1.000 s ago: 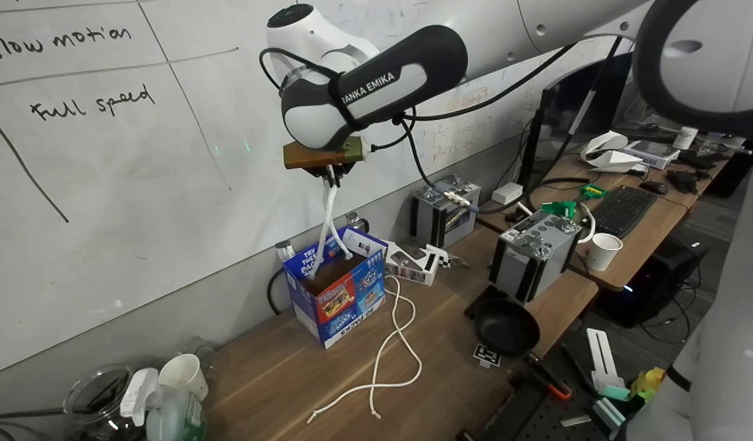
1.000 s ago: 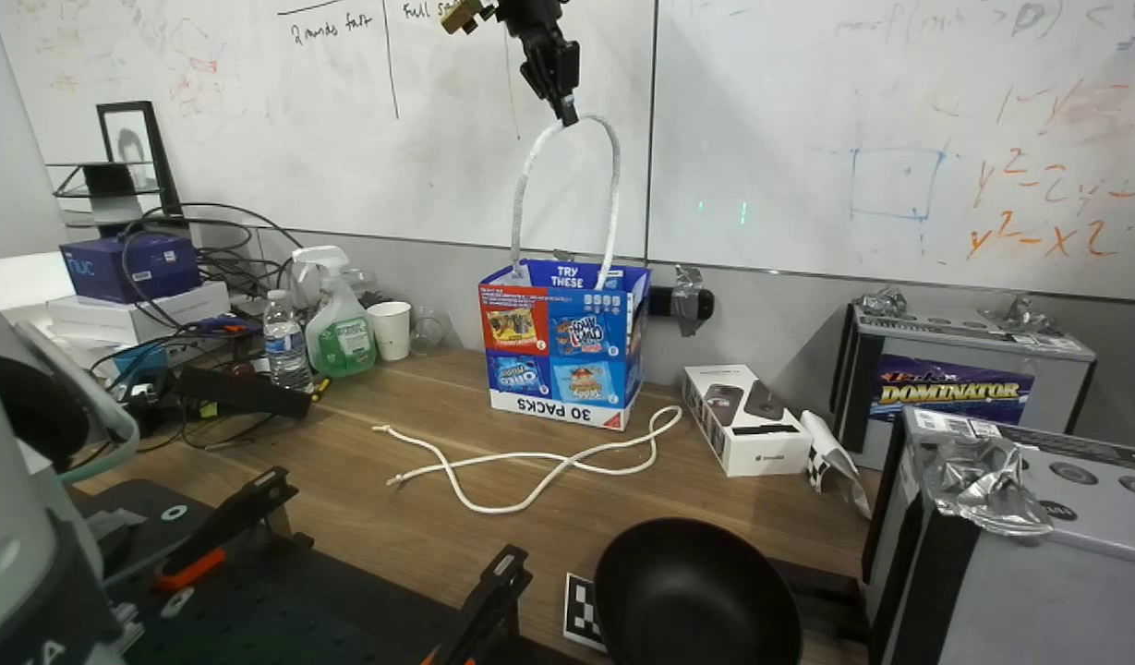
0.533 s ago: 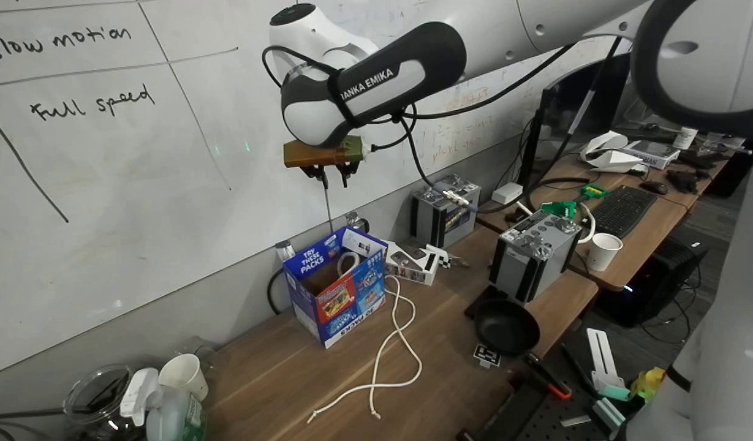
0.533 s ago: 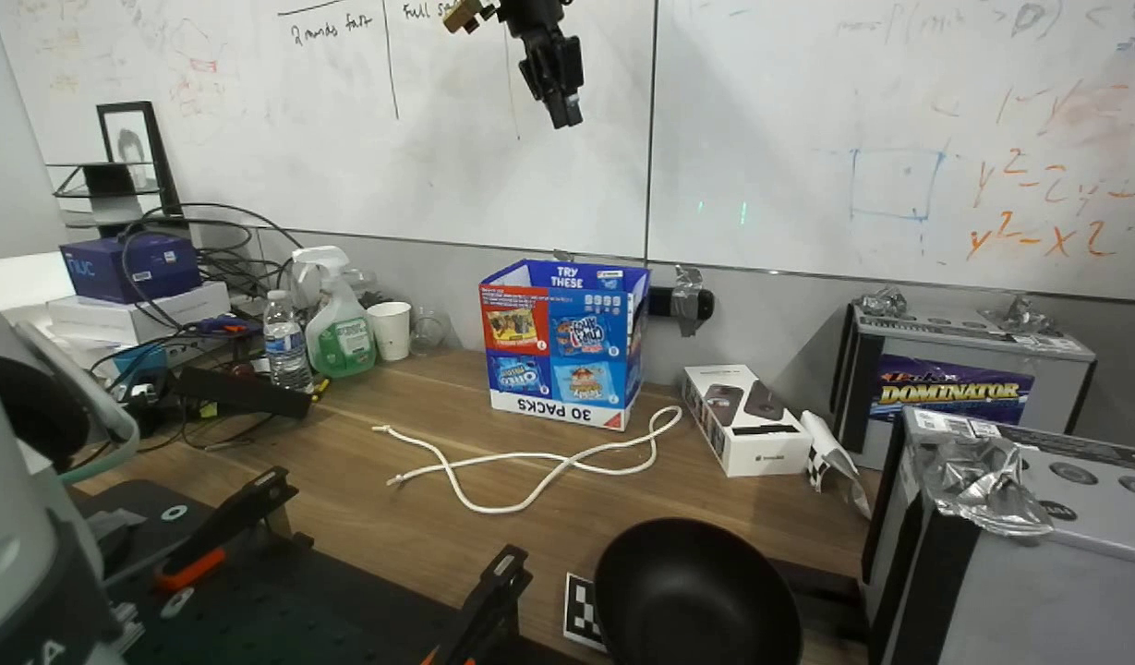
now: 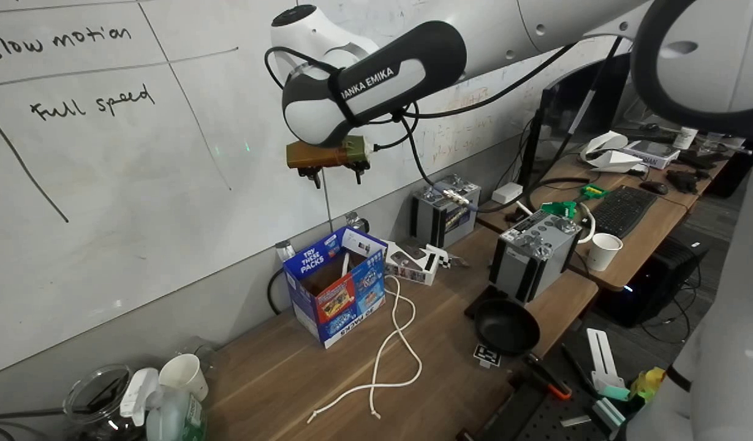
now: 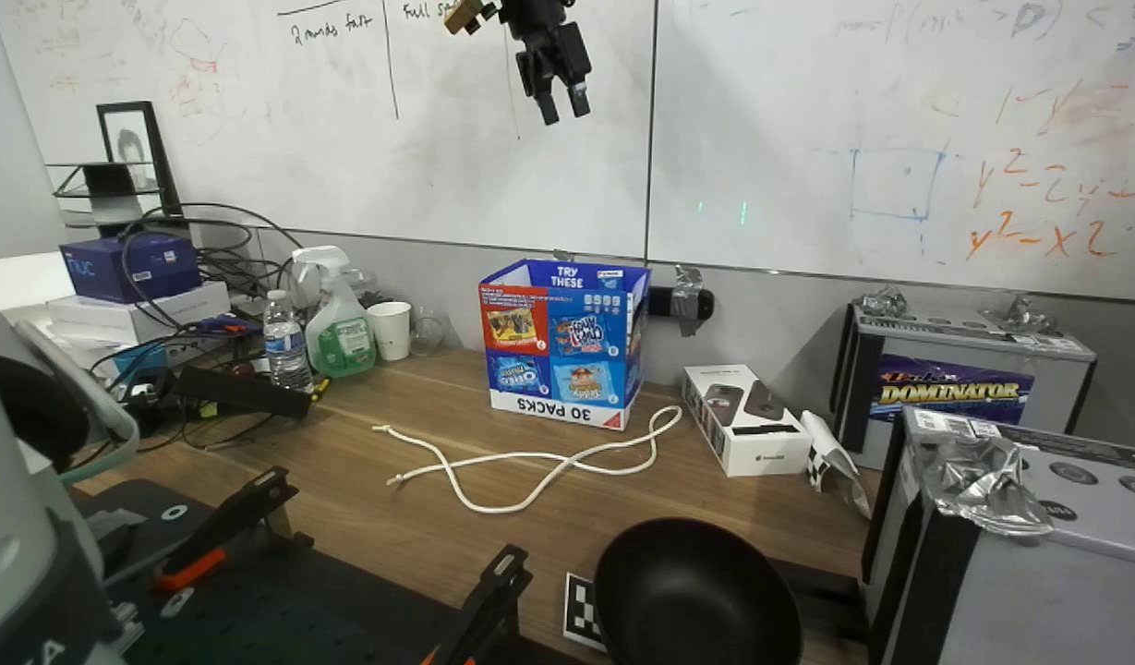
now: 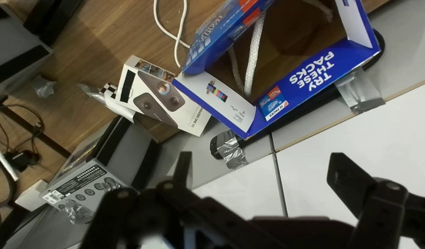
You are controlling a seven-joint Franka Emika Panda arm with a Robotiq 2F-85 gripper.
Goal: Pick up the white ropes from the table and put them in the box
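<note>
Step, by my reading: between picks — one rope in, one out, so about half done.

Claw [image 5: 338, 182]: jaws wide, nothing held. In both exterior views it hangs well above the box [image 6: 562, 351], at the box's 12 o'clock.

Boxed rope [image 7: 252, 55]: strands visible inside the box in the wrist view; in an exterior view none of it shows above the rim. How it lies on the bottom, cannot tell.

Loose rope [image 6: 498, 511]: on the table [image 5: 272, 367], outside the box, crossing over itself. Taken from the box in an exterior view, its bend sits near 4 o'clock, beside the carton [image 6: 742, 416]; both ends trail toward 8 o'clock. Pan [image 6: 696, 591] at 5 o'clock, apart from the rope.

Next, proposed: take the claw down toward 6 o'clock of the box, set the jaws across the rope where its strands cross, and close on both. A mid-length pinch should keep the tails shorter. Lift high — the rope looks limp and long, so an end could snag the rim or drape outside. Then centre over the box, lower, release.
</note>
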